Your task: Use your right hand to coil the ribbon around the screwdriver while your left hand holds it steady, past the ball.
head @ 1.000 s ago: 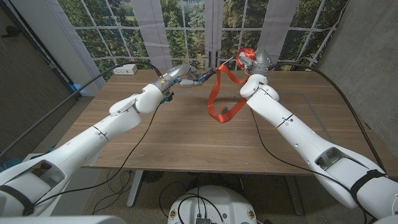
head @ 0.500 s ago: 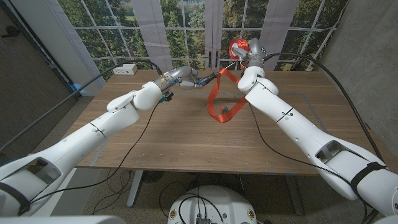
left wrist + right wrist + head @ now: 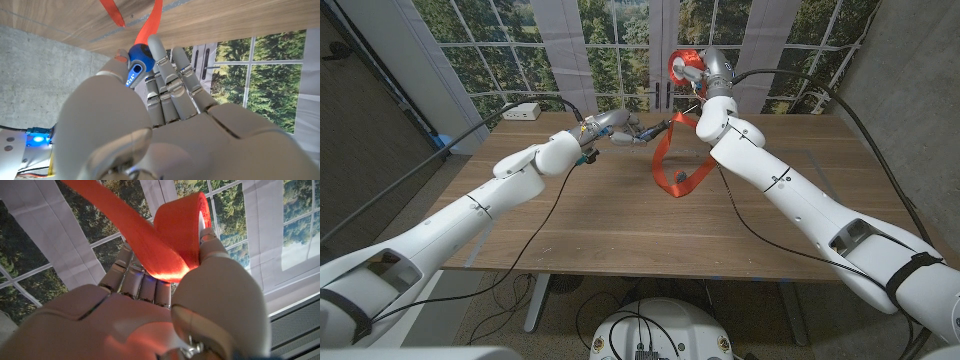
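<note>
My left hand [image 3: 616, 131] grips a screwdriver [image 3: 652, 128] by its blue handle [image 3: 137, 63], above the far middle of the wooden table [image 3: 600, 215]. The shaft points toward my right arm. A red ribbon [image 3: 665, 158] hangs from the shaft in a loop, and its end lies on the table. My right hand [image 3: 708, 78] is raised above and just beyond the screwdriver's tip. It holds the bundled part of the ribbon [image 3: 172, 235] between thumb and fingers [image 3: 135, 277]. Ribbon strands [image 3: 149, 22] show past my left hand's fingers [image 3: 172, 82].
A white box [image 3: 522, 111] sits at the table's far left corner. Black cables run along both arms and across the table top. Large windows stand behind the table, a concrete wall to the right.
My right hand has risen and swung left with the bundled ribbon, from beside the screwdriver's tip to above it. The left hand and the screwdriver have hardly moved.
</note>
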Robot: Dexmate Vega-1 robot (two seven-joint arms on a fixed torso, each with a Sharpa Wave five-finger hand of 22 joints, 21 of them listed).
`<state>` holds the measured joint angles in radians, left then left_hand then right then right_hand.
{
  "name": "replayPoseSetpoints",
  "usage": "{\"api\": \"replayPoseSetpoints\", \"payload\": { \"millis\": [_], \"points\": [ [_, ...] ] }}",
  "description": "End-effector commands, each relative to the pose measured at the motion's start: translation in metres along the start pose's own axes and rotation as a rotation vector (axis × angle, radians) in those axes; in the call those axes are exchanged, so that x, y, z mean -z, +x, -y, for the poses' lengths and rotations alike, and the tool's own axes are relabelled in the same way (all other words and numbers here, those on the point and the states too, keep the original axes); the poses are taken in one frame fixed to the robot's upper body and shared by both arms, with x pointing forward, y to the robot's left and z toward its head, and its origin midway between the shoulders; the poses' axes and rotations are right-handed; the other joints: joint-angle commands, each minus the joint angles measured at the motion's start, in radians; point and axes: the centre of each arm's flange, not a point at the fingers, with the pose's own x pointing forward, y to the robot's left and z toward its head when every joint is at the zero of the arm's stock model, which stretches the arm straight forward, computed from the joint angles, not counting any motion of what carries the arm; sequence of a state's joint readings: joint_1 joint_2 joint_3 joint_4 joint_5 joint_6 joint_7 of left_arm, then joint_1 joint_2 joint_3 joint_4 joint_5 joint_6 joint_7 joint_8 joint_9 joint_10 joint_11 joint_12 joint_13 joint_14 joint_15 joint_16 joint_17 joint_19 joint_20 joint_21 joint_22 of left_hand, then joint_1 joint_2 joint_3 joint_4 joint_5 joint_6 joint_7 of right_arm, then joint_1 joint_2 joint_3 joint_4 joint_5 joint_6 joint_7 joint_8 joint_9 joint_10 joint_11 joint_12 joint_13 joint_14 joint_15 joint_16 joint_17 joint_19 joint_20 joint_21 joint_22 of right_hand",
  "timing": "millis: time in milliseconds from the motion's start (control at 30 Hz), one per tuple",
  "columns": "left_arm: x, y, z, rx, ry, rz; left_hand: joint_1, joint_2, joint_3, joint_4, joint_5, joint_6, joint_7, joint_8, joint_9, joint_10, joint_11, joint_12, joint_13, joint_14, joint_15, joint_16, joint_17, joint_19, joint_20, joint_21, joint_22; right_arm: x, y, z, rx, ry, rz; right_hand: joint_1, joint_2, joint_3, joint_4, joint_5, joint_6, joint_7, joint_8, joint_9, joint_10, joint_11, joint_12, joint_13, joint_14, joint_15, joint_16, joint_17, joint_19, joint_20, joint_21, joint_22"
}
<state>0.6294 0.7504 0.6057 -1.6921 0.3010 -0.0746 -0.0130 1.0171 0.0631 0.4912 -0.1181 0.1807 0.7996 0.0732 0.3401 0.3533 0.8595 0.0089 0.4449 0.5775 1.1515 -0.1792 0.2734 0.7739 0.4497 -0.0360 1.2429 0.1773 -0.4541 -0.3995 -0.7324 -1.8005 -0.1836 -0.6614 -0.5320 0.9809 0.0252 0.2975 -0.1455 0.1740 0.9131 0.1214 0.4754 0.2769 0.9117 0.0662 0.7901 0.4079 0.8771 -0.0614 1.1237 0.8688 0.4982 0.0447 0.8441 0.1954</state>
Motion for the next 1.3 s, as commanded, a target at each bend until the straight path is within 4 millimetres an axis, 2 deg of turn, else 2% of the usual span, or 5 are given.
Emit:
{"api": "replayPoseSetpoints", "payload": {
  "millis": [33, 433, 567, 933, 1300],
  "points": [
    [0.012, -0.003, 0.005, -0.180, -0.122, 0.092, 0.090, 0.092, 0.096, -0.030, 0.006, 0.169, -0.077, -0.003, 0.103, 0.158, -0.157, -0.001, 0.169, 0.020, -0.049, -0.002, 0.002, -0.009, 0.003, 0.002, 0.002, -0.018, 0.009, -0.002, -0.034, 0.005, 0.037, 0.120, 0.124, 0.009, 0.000, 0.005, 0.190, -0.032, 0.131, 0.141, 0.096, -0.049, 0.088, 0.088, 0.027, -0.111, -0.002, 0.002, -0.001, -0.005, 0.012, 0.000],
    [0.016, 0.008, 0.005, -0.092, -0.116, 0.087, 0.084, 0.088, 0.095, -0.027, 0.010, 0.171, -0.082, -0.007, 0.099, 0.155, -0.162, -0.003, 0.173, 0.015, -0.049, -0.005, 0.003, -0.012, -0.004, 0.000, 0.001, -0.043, 0.033, -0.015, -0.079, -0.053, 0.070, 0.118, 0.124, 0.010, 0.000, 0.005, 0.189, -0.034, 0.129, 0.140, 0.097, -0.048, 0.088, 0.087, 0.025, -0.109, -0.003, 0.004, -0.003, -0.005, 0.019, -0.001],
    [0.017, 0.009, 0.005, -0.086, -0.102, 0.063, 0.085, 0.088, 0.096, -0.028, 0.011, 0.173, -0.083, -0.008, 0.099, 0.156, -0.161, -0.003, 0.174, 0.015, -0.050, -0.005, 0.004, -0.011, -0.004, 0.000, 0.001, -0.054, 0.033, -0.022, -0.090, -0.070, 0.103, 0.118, 0.125, 0.011, -0.001, 0.005, 0.189, -0.032, 0.129, 0.140, 0.096, -0.049, 0.089, 0.089, 0.022, -0.110, -0.003, 0.006, -0.004, -0.005, 0.021, -0.001],
    [0.012, 0.019, 0.006, -0.082, -0.069, 0.002, 0.089, 0.089, 0.097, -0.033, 0.010, 0.182, -0.069, -0.011, 0.094, 0.166, -0.161, -0.004, 0.173, 0.030, -0.050, 0.000, 0.003, -0.001, 0.000, 0.005, 0.002, -0.083, 0.010, -0.043, -0.136, -0.084, 0.202, 0.118, 0.124, 0.011, -0.001, 0.005, 0.189, -0.032, 0.130, 0.141, 0.096, -0.050, 0.088, 0.086, 0.026, -0.112, -0.003, 0.002, -0.006, -0.005, 0.028, -0.002],
    [0.008, 0.019, 0.010, -0.143, -0.100, -0.019, 0.095, 0.089, 0.098, -0.036, 0.008, 0.184, -0.065, -0.017, 0.090, 0.171, -0.160, -0.005, 0.173, 0.034, -0.051, 0.000, 0.002, 0.005, 0.004, 0.007, 0.002, -0.081, -0.020, -0.061, -0.200, -0.004, 0.209, 0.118, 0.122, 0.014, -0.003, 0.006, 0.190, -0.031, 0.131, 0.143, 0.098, -0.047, 0.089, 0.086, 0.028, -0.109, -0.005, 0.002, -0.005, -0.004, 0.035, -0.003]
  ]
}}
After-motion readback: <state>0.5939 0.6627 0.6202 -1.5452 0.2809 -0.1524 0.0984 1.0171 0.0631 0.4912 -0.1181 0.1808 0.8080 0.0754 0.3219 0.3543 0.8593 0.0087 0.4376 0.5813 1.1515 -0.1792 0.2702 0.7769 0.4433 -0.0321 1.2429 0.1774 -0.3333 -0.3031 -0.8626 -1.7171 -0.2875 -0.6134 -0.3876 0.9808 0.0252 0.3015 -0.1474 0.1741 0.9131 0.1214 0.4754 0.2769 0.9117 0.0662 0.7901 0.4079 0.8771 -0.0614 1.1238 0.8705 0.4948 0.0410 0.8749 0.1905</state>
